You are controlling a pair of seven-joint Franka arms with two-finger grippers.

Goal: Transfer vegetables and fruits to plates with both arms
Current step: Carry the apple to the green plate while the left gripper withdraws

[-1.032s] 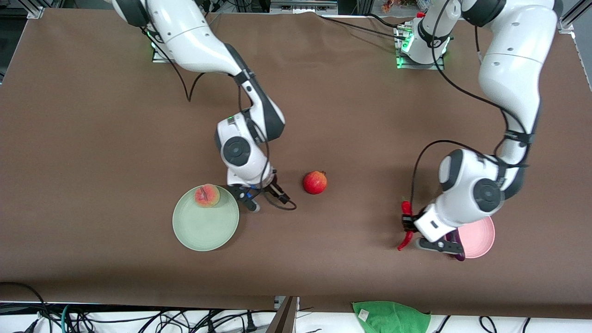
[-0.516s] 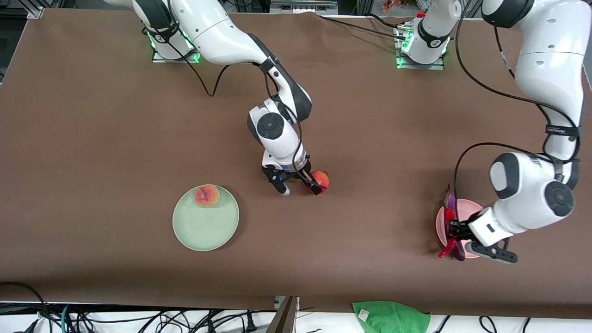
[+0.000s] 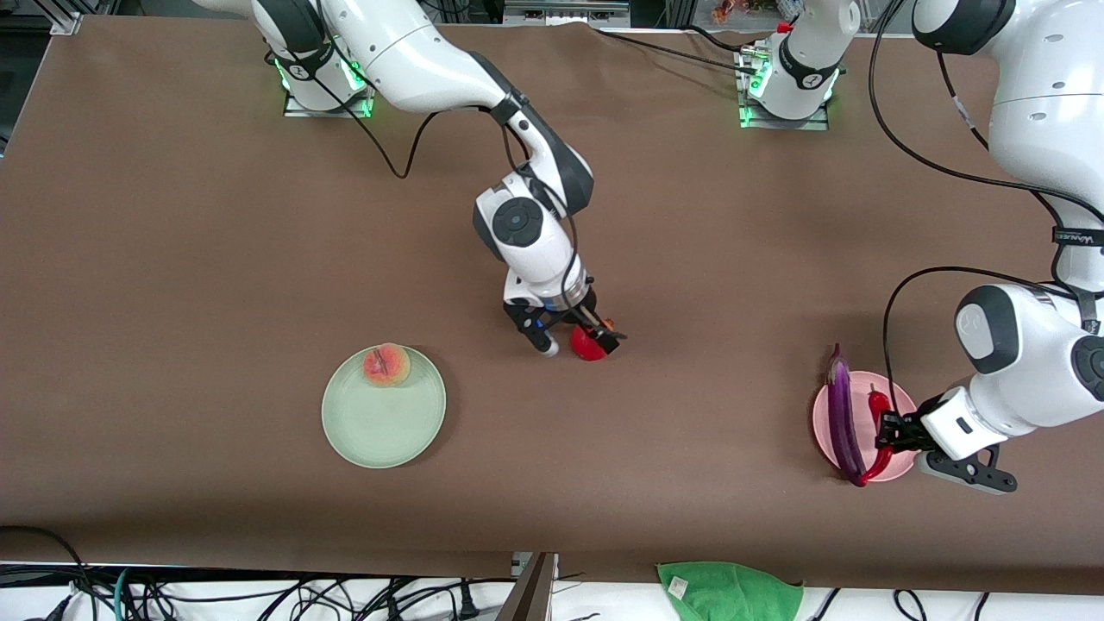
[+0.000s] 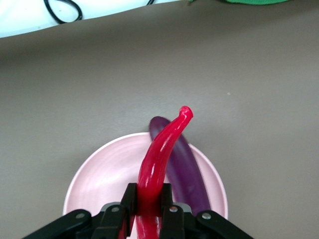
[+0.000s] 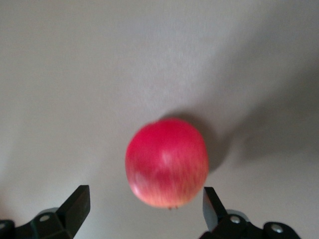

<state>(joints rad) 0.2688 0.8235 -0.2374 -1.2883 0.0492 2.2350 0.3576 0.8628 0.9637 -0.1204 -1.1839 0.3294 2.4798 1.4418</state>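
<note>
I take the pink plate (image 3: 897, 405) as my landmark, near the left arm's end of the table. My left gripper (image 3: 892, 433) hangs over it with its fingers clamped tight on the red chili (image 3: 878, 405), which hangs above the plate in the left wrist view (image 4: 160, 154), not yet set down. The eggplant (image 3: 841, 423) lies on the plate along the rim toward the right arm's end, both its tips sticking out past the edge.

Well apart from the pink plate, toward the middle of the table, my right gripper (image 3: 580, 338) hangs over the red fruit (image 3: 586, 347), fingers spread wide to either side of it and holding nothing; the right wrist view shows the fruit (image 5: 167, 163) sitting on the brown table (image 3: 172, 259) between the two fingertips (image 5: 77, 201).

Farther still toward the right arm's end sits the green plate (image 3: 379, 431), with the peach (image 3: 386, 365) resting on its rim nearest the arm bases.
</note>
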